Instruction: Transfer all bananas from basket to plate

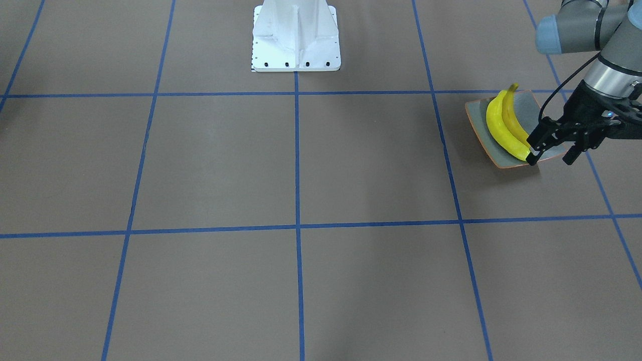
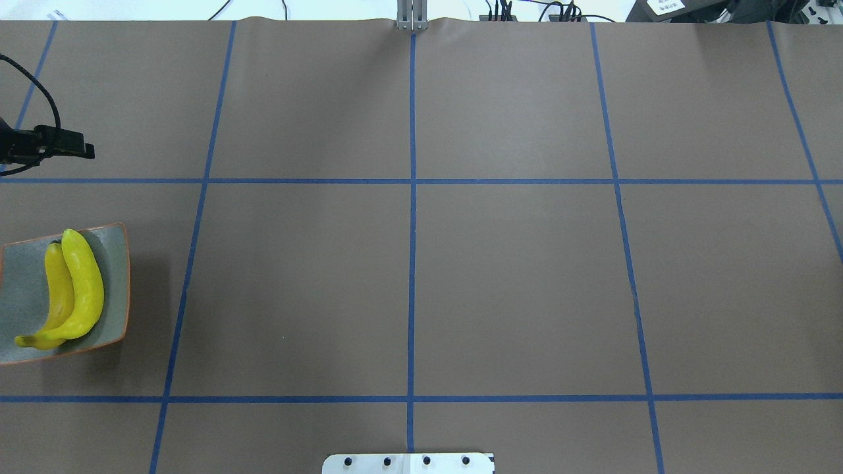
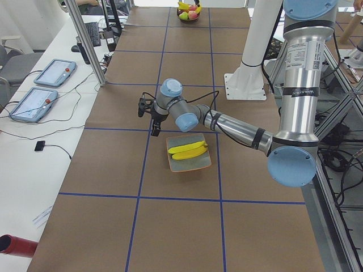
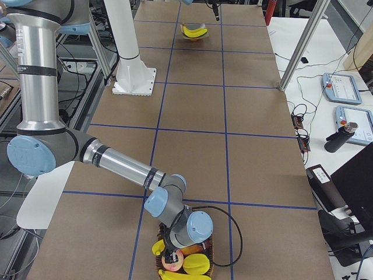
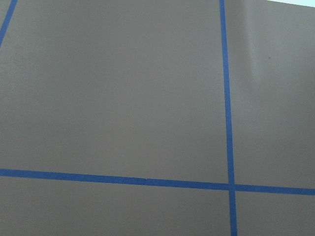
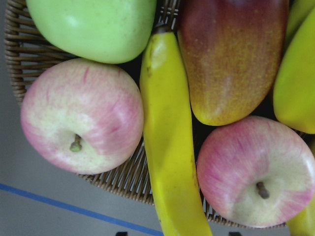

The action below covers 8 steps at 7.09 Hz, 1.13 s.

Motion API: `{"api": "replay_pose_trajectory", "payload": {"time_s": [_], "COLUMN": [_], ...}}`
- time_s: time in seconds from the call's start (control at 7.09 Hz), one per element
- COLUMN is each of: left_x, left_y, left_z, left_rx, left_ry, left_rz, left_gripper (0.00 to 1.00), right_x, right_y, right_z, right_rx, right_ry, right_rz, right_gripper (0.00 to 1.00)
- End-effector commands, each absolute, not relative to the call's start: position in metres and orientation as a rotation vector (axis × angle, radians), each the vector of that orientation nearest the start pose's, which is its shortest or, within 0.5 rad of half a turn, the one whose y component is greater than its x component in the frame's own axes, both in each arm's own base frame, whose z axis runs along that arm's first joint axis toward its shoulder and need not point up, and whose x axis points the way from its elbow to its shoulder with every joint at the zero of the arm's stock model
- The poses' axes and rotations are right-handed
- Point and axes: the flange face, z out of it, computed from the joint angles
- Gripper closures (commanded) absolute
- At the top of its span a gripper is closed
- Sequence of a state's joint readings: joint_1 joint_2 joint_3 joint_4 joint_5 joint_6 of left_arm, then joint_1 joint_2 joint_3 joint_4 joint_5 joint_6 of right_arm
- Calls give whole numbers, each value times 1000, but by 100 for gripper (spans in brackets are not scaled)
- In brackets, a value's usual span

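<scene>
Banana [image 6: 170,137] dead centre under the right gripper [image 4: 171,256], wedged among apples [image 6: 81,115] in the wicker basket [image 6: 128,179]. Its jaws are spread, a sliver of tip either side of the fruit, nothing gripped: a lineup for a pick, by the look of it. Only the wrist camera shows that; the overhead misses the basket entirely. Far down the desk, two bananas [image 2: 82,289] lie side by side on the plate [image 2: 113,276]. The left gripper [image 1: 550,158] hangs just beside it, jaws released and empty, seemingly parked out of the way.
</scene>
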State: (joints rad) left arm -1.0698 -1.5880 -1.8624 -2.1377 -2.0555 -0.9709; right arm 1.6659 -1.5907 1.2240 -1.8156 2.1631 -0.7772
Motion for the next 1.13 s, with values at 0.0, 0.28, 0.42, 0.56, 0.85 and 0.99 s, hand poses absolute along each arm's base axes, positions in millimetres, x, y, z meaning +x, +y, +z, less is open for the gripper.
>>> {"api": "replay_pose_trajectory", "payload": {"time_s": [0.0,0.28,0.42,0.56,0.85,0.99], "left_x": [171,171,170,168,168,168], "left_y": [-492,-492,-492,-491,-490,-490], "left_z": [446,437,433,433,433,433], "left_rx": [335,340,346,347,347,347], "left_ry": [915,926,929,928,928,928], "left_rz": [-220,-212,-210,-211,-211,-211], "left_gripper": [0,0,0,0,0,0], "right_x": [115,114,114,114,114,113], "right_y": [-383,-382,-376,-375,-373,-375], "right_z": [855,855,859,860,862,864], "right_rx": [-302,-304,-313,-313,-320,-324], "right_ry": [-777,-780,-784,-786,-785,-788], "right_rz": [-458,-458,-456,-454,-450,-450], "right_gripper": [29,30,30,30,30,30]}}
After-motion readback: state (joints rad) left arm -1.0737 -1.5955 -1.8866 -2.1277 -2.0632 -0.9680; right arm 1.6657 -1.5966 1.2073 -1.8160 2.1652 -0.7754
